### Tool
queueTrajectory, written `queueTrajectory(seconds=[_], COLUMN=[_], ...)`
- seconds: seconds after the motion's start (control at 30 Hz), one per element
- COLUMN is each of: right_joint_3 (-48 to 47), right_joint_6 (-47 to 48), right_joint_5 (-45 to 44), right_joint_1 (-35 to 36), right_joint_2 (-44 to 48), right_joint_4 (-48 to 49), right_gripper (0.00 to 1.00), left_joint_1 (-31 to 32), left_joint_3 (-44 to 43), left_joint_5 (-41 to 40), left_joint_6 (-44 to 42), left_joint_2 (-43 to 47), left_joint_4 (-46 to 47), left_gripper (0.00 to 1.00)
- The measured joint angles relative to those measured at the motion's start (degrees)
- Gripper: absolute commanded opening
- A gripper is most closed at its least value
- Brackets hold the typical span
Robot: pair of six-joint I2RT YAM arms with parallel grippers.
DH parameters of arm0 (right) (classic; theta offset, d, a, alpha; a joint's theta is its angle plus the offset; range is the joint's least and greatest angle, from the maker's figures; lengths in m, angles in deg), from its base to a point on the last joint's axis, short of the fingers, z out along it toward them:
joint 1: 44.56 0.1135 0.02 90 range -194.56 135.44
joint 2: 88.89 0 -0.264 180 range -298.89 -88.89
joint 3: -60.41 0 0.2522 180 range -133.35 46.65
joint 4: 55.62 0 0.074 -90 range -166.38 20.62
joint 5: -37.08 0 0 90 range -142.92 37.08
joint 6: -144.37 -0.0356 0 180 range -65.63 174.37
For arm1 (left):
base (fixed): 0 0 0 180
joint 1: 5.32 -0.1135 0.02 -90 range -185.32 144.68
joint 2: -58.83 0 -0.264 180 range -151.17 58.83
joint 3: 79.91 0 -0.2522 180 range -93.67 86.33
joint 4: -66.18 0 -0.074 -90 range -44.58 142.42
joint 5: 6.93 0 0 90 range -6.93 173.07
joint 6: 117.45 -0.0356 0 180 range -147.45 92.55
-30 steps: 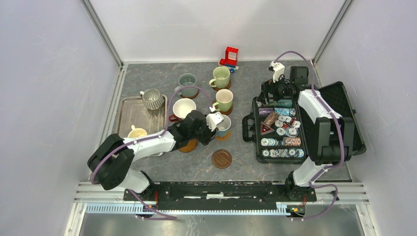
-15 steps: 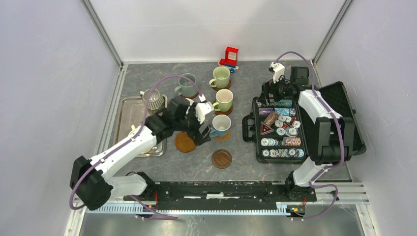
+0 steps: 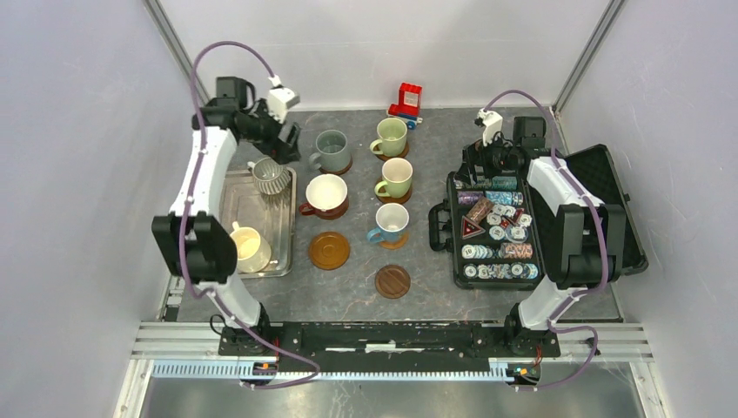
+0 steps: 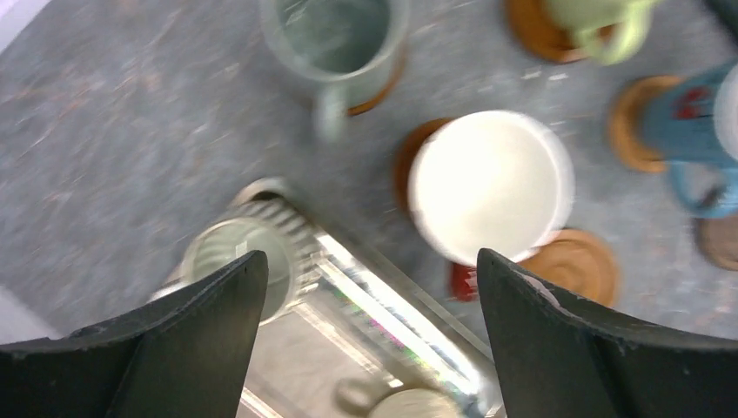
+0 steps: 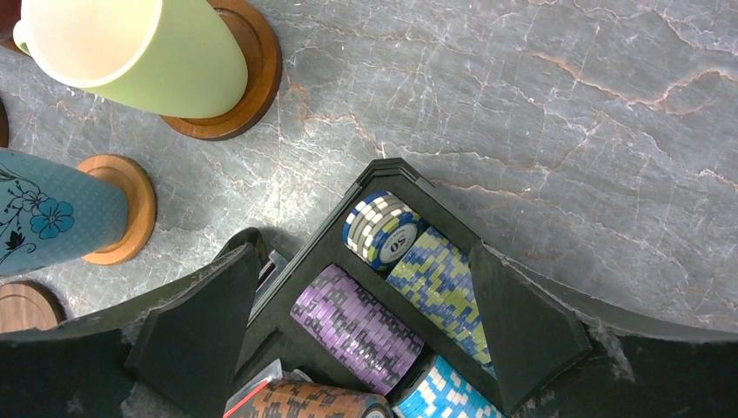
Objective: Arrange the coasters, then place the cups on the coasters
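Left gripper over ribbed mug, right gripper over chip case, both jaws spread

Left arm: extended to far left. Left gripper: jaws wide, empty. Right arm: folded. Right gripper: jaws wide, empty.

Tray shiny metal; coasters smooth brown wood; cups glossy ceramic; table matt grey marbled.

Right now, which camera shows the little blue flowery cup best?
The right wrist view: the small blue ceramic cup with painted flowers is sharp there. The top external view shows it tiny from above; the left wrist view shows it blurred at the edge.
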State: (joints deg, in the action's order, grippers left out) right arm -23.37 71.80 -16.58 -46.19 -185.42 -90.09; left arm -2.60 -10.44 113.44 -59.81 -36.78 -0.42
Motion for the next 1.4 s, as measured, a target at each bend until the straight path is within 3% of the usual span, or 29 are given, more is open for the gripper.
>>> queueTrajectory(seconds=[0.13, 0.23, 0.33, 0.57, 0.83, 1.2, 1.4], right_joint_3=[-1.07, -1.36, -1.40, -1.92, -2.51, -4.17, -4.24], right_joint_6=[0.26, 0.28, 0.13, -0.85, -1.18, -1.16, -1.16], right_joint_5=[0.35, 0.74, 0.87, 0.90, 0.52, 0.02, 0.04], right_joint_1=[0.00, 0.00, 0.00, 0.00, 0.11, 1.01, 1.03], right_joint_2=[-0.87, -0.96, -1.07, -2.14, -2.84, -3.50, -4.04], right_joint_4=[-0.20, -0.28, -0.28, -0.31, -0.22, -0.31, -0.37], right_gripper=[0.98, 0.98, 0.98, 0.98, 0.98, 0.98, 0.98], left_joint_1=[-9.29, -15.08, -18.12, -17.33, -16.85, -17.27, -18.71], left_joint_3=[-8.59, -17.27, -20.26, -22.86, -23.04, -14.56, -10.23], left_joint_5=[0.04, -0.44, -4.07, -14.23, -17.11, -17.86, -17.22], left_joint_6=[-5.60, -5.22, -2.23, 3.45, 3.37, -2.08, -3.74], left_joint_2=[-9.68, -18.27, -23.10, -30.53, -34.42, -32.63, -28.52], left_joint_4=[-3.58, -4.31, -0.83, 4.81, 4.96, 3.15, 0.22], left_gripper=[0.88, 0.84, 0.81, 0.73, 0.71, 0.68, 0.71])
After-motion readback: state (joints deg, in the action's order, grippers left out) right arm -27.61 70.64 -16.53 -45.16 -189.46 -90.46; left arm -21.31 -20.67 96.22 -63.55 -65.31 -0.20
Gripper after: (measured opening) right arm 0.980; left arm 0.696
